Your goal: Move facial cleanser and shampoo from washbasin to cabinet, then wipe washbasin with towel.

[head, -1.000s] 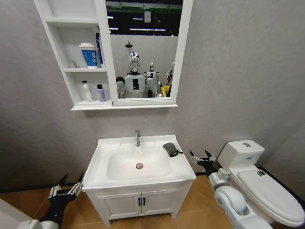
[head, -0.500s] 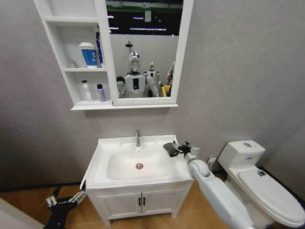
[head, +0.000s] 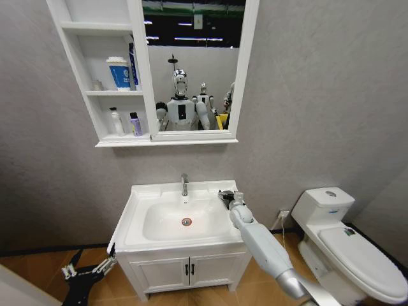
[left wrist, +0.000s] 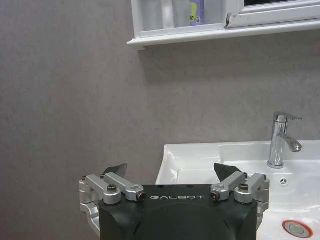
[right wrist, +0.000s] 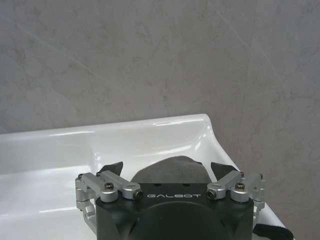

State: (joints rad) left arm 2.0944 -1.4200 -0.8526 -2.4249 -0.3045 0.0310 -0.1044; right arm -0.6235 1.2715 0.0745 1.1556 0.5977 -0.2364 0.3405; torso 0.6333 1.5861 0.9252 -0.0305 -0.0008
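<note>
Right gripper (right wrist: 166, 170), marked GALBOT, hangs with fingers spread over the towel (right wrist: 170, 169) on the washbasin (head: 137, 210) rim. Left gripper (left wrist: 170, 172), also GALBOT, released, low beside the basin.

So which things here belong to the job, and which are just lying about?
Job:
washbasin
cabinet with two small bottles on its lowest shelf
towel, between the open right claw fingers
left claw, open, low beside the vanity

Lying about:
toilet
blue-and-white cup
mirror
tap

Glossy ceramic washbasin (head: 137, 220); chrome tap (left wrist: 281, 140); matt cloth towel (right wrist: 172, 171); rough grey wall (head: 319, 95)
</note>
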